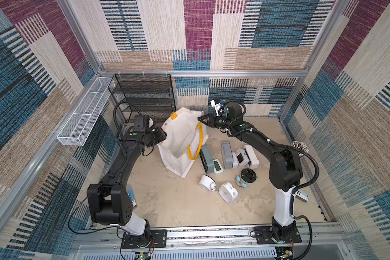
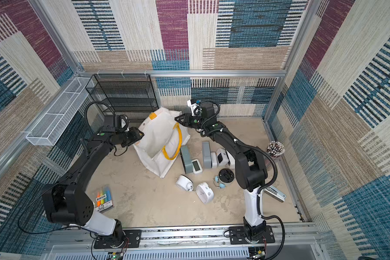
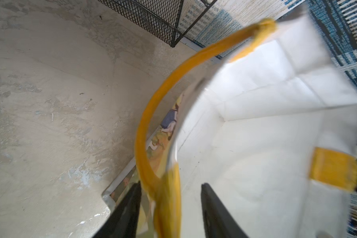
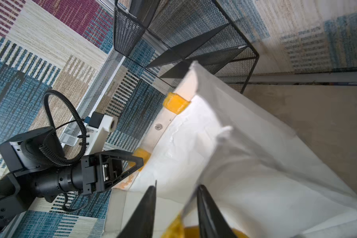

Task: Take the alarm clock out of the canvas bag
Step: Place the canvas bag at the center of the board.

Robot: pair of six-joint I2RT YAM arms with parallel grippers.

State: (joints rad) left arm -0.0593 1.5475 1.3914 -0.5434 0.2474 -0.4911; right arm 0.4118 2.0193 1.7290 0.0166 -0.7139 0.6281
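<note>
One canvas bag (image 1: 178, 139) sits in the middle of both top views. To its right I count ten small clocks: six white clocks (image 1: 227, 192), two grey clocks (image 1: 206, 161), one black round clock (image 1: 248, 175) and one tiny blue clock (image 1: 241, 182). There are two pincers, the left pincer (image 1: 163, 135) and the right pincer (image 1: 200, 118). At the upper left are one black mesh shelf (image 1: 144, 94) and one white wire basket (image 1: 81, 121). At the lower left is one pack of four markers (image 2: 103, 199). At the right is one cup of pencils (image 2: 275, 148).
</note>
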